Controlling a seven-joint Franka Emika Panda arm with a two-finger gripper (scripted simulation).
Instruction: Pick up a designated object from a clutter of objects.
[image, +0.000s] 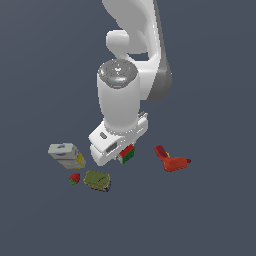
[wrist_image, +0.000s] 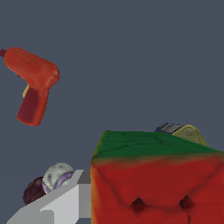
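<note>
The pincer (image: 119, 156) is closing around the puzzle cube (image: 127, 153), low centre of frame: light, rigid, best squeezed on flat opposite faces.

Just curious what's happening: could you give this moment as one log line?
stage: grasping | pincer: at puzzle cube, closure unclear | drill: untouched, apart

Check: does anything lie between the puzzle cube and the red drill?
Nothing does. The exterior view shows bare floor between the puzzle cube and the red drill.
</note>
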